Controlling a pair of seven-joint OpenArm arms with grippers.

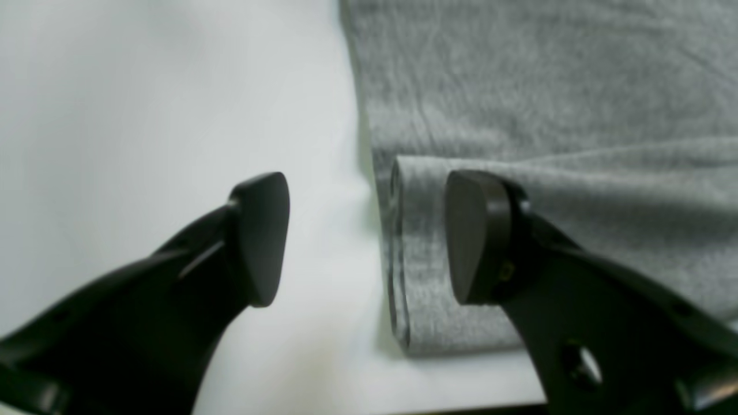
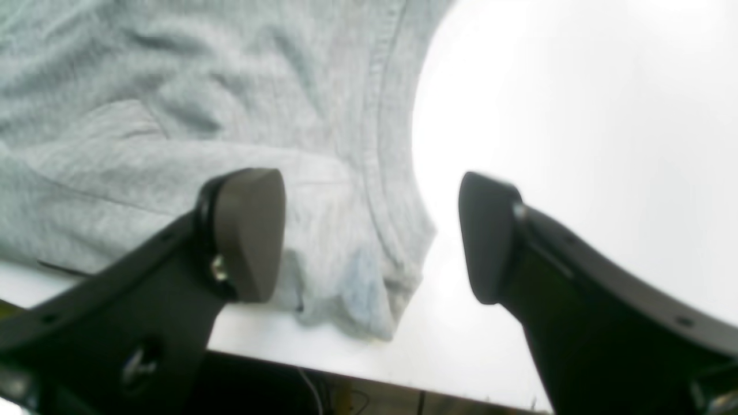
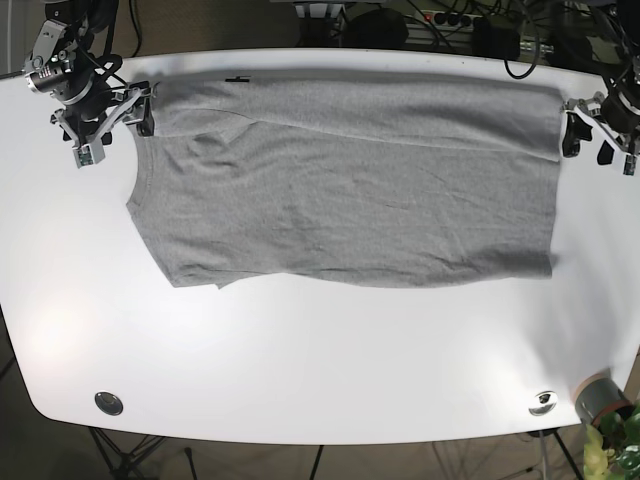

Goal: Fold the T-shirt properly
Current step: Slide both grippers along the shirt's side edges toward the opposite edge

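In the left wrist view the left pincer (image 1: pixel 366 236) stood open, holding nothing, with one finger over bare white worktop (image 1: pixel 173 104) and the other over a folded-over band of the grey T-shirt (image 1: pixel 548 115); the doubled cloth edge ran from 12 to 6 o'clock through the gap between the fingers, nearer the one at 3 o'clock. In the right wrist view the right pincer (image 2: pixel 372 236) was likewise spread wide and empty, the shirt lying from 9 to 12 o'clock and its curved hemmed edge ending in a corner just between the fingers near the worktop's rim. In the base view the shirt lay flat across the far half of the worktop, its long axis from 9 to 3 o'clock, with its far strip already turned over along the far edge. The right pincer (image 3: pixel 105 125) sat at the far corner at 9 o'clock and the left pincer (image 3: pixel 600 135) at the far corner at 3 o'clock, each beside its own end of that folded strip. Judging from this, each arm was nearest its own corner, and the next fold would draw the far edge toward 6 o'clock.
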